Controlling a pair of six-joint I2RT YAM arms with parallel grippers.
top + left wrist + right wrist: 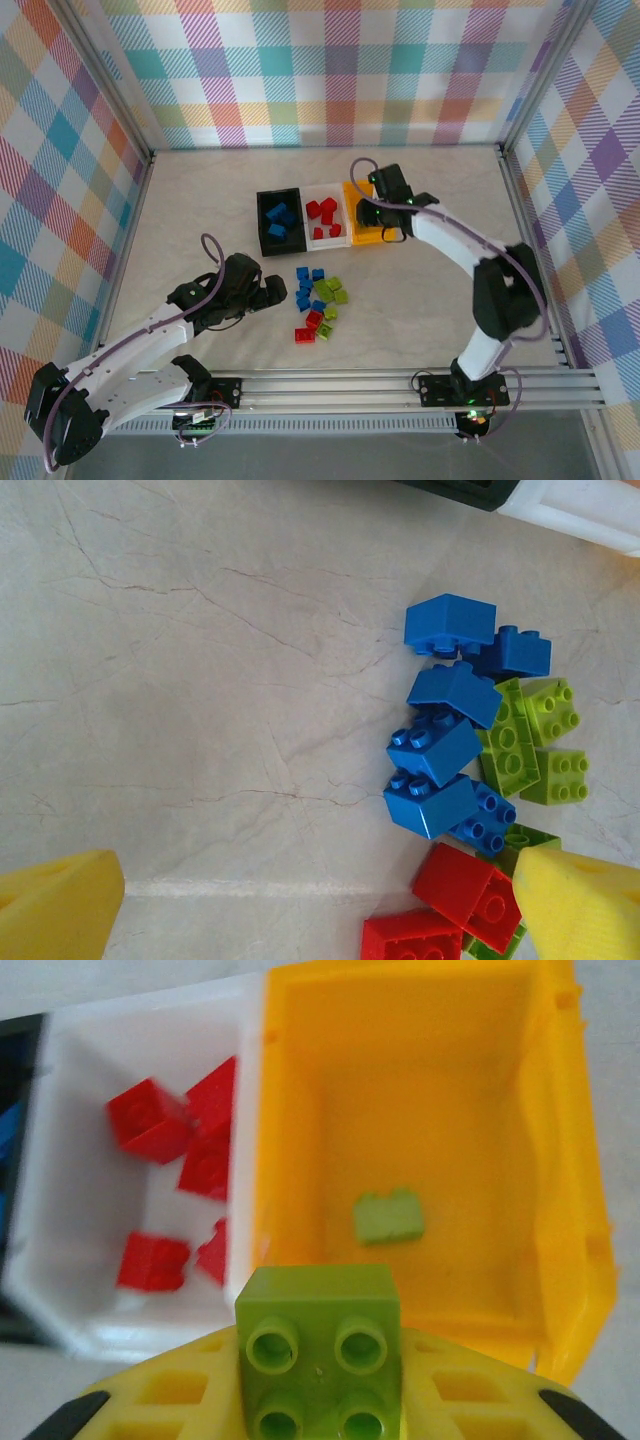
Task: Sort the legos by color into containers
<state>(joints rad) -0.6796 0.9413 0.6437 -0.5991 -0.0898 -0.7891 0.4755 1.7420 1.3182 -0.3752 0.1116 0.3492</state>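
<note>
My right gripper [320,1400], bottom centre, grips a green brick [318,1305] over the yellow bin [565,1160] to join its match [388,1216]; left gripper [320,910] wide.

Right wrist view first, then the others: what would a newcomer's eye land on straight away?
A lime green brick is clamped in the right gripper just over the orange-yellow bin, which holds one green brick. Beside it, the white bin holds red bricks and the black bin holds blue bricks. A mixed pile of loose bricks sits mid-table, with the open left gripper beside it.
</note>
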